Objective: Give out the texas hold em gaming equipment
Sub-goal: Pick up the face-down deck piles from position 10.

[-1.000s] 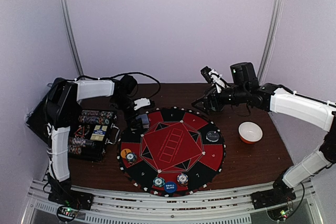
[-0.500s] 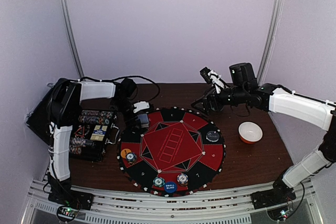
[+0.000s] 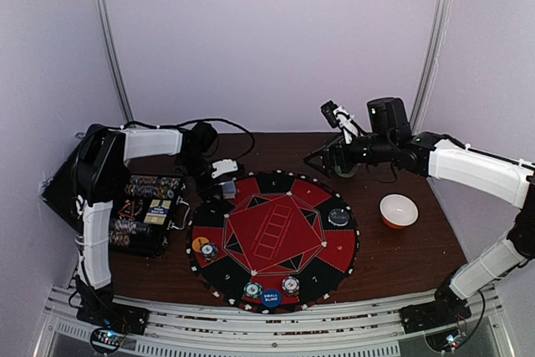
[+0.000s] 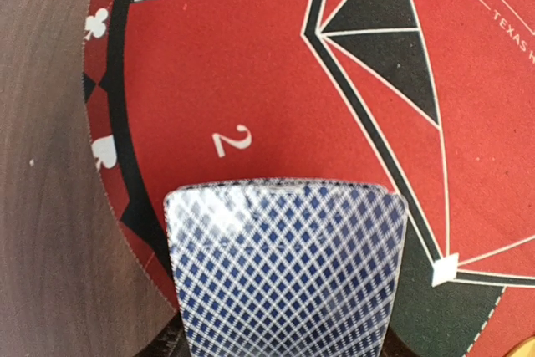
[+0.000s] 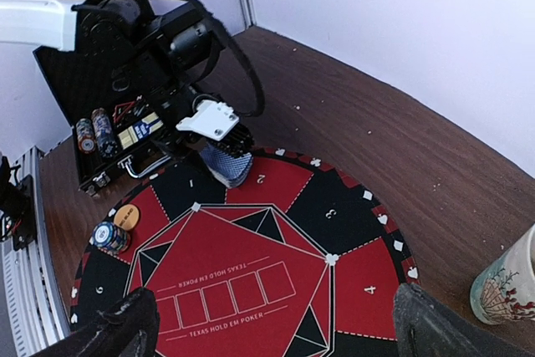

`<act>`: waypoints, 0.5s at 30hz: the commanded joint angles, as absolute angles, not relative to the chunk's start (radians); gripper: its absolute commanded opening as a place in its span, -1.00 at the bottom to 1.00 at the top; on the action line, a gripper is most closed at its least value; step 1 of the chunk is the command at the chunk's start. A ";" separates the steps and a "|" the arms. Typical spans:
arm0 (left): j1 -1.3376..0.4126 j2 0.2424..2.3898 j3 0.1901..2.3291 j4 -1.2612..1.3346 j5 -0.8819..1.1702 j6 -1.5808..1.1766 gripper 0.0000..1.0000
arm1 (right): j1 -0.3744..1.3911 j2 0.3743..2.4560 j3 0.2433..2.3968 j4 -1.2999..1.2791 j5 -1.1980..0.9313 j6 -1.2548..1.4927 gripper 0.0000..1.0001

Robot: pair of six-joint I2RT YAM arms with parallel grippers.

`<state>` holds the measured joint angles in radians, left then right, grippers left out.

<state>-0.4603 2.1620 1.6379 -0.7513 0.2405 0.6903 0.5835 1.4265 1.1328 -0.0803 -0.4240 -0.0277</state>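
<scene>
A deck of playing cards [image 4: 284,269] with blue-and-white diamond backs fills the lower left wrist view, over the red segment marked 2 of the round poker mat [image 3: 276,206]. My left gripper [image 3: 224,190] is shut on that deck, its dark fingers just showing at the deck's lower corners. From the right wrist view the same deck [image 5: 227,165] hangs under the left gripper at the mat's far left rim. My right gripper [image 5: 276,328] stands open high above the mat's far right side, holding nothing. Chips [image 3: 209,250], an orange button [image 3: 200,243], a blue button [image 3: 271,297] and a dark button [image 3: 338,216] lie on the mat.
An open black case [image 3: 146,211] with rolls of chips stands left of the mat. An orange-rimmed white bowl [image 3: 399,211] sits on the brown table at the right. A patterned mug [image 5: 506,282] stands near the mat's right edge. Walls close in behind and beside.
The left gripper's jaws have closed in on the deck, and it has shifted slightly. The right arm has drifted a little upward and back, still open.
</scene>
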 commanded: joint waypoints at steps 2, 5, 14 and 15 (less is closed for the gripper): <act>-0.486 2.023 1.611 -0.733 0.173 0.686 0.02 | 0.534 1.370 1.103 0.088 -0.383 0.126 1.00; -0.510 1.956 1.601 -0.736 0.159 0.679 0.01 | 0.486 1.369 1.074 0.191 -0.418 0.294 1.00; -0.654 1.806 1.667 -0.898 0.107 0.667 0.06 | 0.437 1.529 1.078 0.376 -0.660 0.638 0.93; -0.664 1.798 1.677 -0.912 0.114 0.663 0.06 | 0.447 1.554 1.079 0.412 -0.682 0.675 0.90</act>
